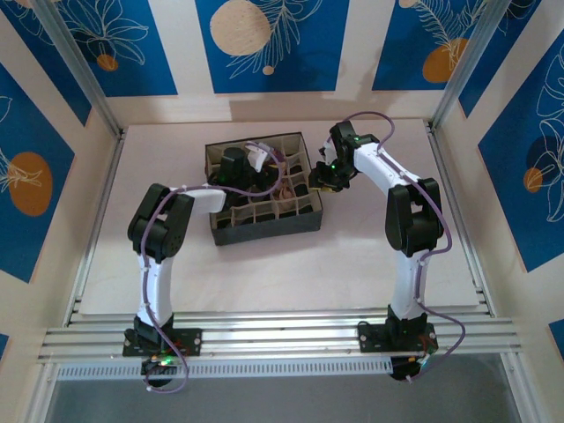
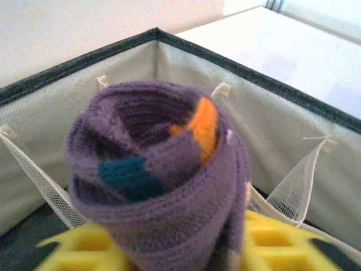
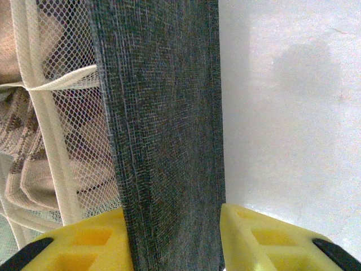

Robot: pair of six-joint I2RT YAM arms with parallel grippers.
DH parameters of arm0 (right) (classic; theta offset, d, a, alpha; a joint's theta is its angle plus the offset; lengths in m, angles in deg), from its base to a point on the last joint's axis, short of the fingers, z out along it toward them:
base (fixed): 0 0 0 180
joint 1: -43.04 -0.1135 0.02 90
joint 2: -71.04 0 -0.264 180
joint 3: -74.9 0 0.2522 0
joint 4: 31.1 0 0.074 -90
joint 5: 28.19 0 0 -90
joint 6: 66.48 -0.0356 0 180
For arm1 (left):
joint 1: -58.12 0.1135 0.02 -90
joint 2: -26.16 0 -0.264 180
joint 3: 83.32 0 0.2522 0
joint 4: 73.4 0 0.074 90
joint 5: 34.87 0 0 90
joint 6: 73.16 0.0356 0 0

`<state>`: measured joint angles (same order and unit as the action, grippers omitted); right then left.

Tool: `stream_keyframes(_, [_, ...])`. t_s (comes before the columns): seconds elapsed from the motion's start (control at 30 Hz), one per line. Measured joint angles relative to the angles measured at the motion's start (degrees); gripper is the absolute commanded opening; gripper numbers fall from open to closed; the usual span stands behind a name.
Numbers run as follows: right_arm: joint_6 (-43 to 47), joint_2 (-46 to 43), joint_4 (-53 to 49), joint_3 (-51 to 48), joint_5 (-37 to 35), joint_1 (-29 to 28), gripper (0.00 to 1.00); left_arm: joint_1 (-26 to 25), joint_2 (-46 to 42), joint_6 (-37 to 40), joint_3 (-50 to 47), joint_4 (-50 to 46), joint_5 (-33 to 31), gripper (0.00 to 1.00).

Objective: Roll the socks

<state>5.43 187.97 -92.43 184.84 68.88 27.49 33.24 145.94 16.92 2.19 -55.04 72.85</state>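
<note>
**Inspector:** Left wrist view first. Report.

**Assistant:** A rolled purple ribbed sock [image 2: 163, 180], with an orange patch and a teal patch showing in the coil, stands upright directly between the jaws of the left gripper [image 2: 180, 251]. The yellow fingers [image 2: 73, 251] sit close against its base on both sides. I cannot tell whether they are clenching it or have let go. Ahead of the jaws is a pale inner corner of the dark-rimmed divided box [image 2: 271, 113]. Mesh dividers [image 2: 293, 186] hang to either side, and the white table [image 2: 293, 45] lies beyond the rim.

**Inspector:** Right wrist view?

**Assistant:** The right gripper [image 3: 175, 237] is clamped on the box wall [image 3: 163, 113]. The dark woven panel runs straight up between the jaws, and a yellow finger [image 3: 254, 231] presses it from each side. Left of the jaws, inside the box and behind mesh, lies a brown-tan checkered sock [image 3: 28, 141]. It is bunched, and its shape is not fully readable. Right of the jaws is bare table.

**Inspector:** Top external view?

**Assistant:** The box stands mid-table. The left gripper is down in a rear compartment, and the right gripper is at the box's right-hand edge. Jaw state is not legible from this height for either gripper. Something pinkish-tan lies in a middle compartment, between the two grippers. It is too small to identify.
</note>
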Motion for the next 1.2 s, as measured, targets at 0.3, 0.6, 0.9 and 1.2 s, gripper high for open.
stream_keyframes(0.3, [0.02, -1.14, 0.35, -0.92, -0.02, 0.98, 0.43, -0.04, -0.17, 0.63, 0.0, -0.04, 0.11, 0.84])
stream_keyframes(0.6, [0.63, -9.31, 1.99, -4.55, -0.57, 3.02, 0.48, -0.04, -6.78, 1.57, 0.11, -1.75, 0.72, 0.88])
stream_keyframes(0.9, [2.36, -23.12, 6.32, -14.73, -3.26, 6.38, 0.57, 0.48, -18.64, 4.02, 0.31, -7.37, -0.44, 0.92])
stream_keyframes(1.2, [5.42, -41.31, 13.46, -30.08, -6.84, 9.86, 0.73, 2.62, -37.27, 7.56, -10.36, -16.31, -9.9, 1.0])
